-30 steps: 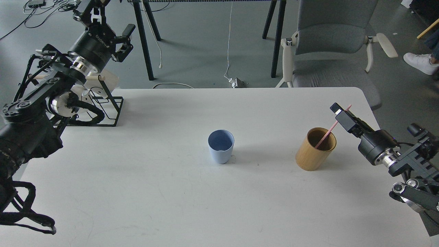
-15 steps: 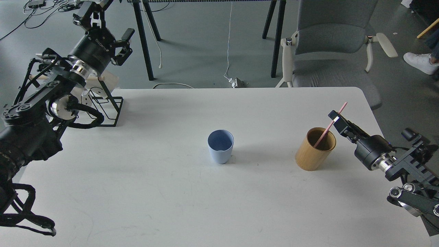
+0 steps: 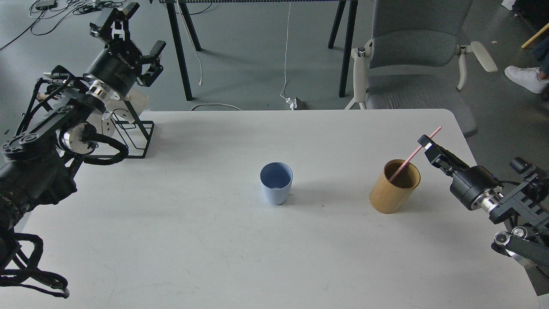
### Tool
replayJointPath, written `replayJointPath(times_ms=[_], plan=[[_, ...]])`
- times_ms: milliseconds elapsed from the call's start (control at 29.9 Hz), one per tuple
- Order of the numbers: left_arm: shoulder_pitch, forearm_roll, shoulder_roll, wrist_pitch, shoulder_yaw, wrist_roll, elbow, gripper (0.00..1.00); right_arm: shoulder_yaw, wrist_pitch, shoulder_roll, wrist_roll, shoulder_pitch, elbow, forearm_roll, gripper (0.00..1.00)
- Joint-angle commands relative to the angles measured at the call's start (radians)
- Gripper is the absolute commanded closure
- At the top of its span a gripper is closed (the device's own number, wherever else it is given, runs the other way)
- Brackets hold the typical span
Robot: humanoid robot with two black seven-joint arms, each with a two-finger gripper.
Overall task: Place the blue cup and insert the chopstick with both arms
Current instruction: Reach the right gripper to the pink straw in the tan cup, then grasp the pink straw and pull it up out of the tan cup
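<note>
The blue cup [image 3: 276, 183] stands upright and empty at the table's middle. To its right stands a tan bamboo holder [image 3: 394, 186]. My right gripper [image 3: 425, 143] is shut on the pink chopstick [image 3: 411, 155] just right of and above the holder's rim. The stick slants, with its lower end inside the holder's mouth and its upper end poking out past the gripper. My left gripper [image 3: 133, 25] is open and empty, raised beyond the table's far left corner, far from the cup.
A black wire rack [image 3: 137, 133] with white discs stands at the table's far left, beneath my left arm. A grey office chair [image 3: 416, 51] stands behind the table's far right. The table's right edge [image 3: 472, 154] is close to my right gripper.
My right gripper has shifted slightly and the chopstick now leans flatter, its lower end still in the bamboo holder. My left gripper has drifted a little down and left. The blue cup has not moved.
</note>
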Motion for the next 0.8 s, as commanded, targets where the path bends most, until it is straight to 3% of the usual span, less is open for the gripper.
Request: replayJointPath(times_ms=[0, 301, 402, 469, 603, 770], plan=[[0.004, 0.000, -0.001, 0.000, 0.000, 0.000, 0.000, 0.02, 0.026, 0.000, -0.044, 0.000, 0.000, 0.037, 0.001, 1.00], [0.010, 0.000, -0.003, 0.000, 0.000, 0.000, 0.001, 0.02, 0.173, 0.000, -0.335, 0.000, 0.020, 0.282, 0.017, 1.00], [0.018, 0.000, -0.003, 0.000, 0.001, 0.000, 0.006, 0.02, 0.204, 0.000, -0.375, 0.000, 0.064, 0.311, 0.018, 1.00], [0.027, 0.000, -0.003, 0.000, 0.002, 0.000, 0.035, 0.02, 0.198, 0.000, -0.365, 0.000, 0.127, 0.305, 0.014, 1.00], [0.044, 0.000, -0.003, 0.000, 0.003, 0.000, 0.081, 0.02, 0.142, 0.000, -0.219, 0.000, 0.295, 0.296, 0.001, 1.00], [0.081, 0.001, 0.017, 0.000, 0.005, 0.000, 0.077, 0.02, -0.142, 0.000, -0.044, 0.000, 0.558, 0.190, -0.023, 1.00]])
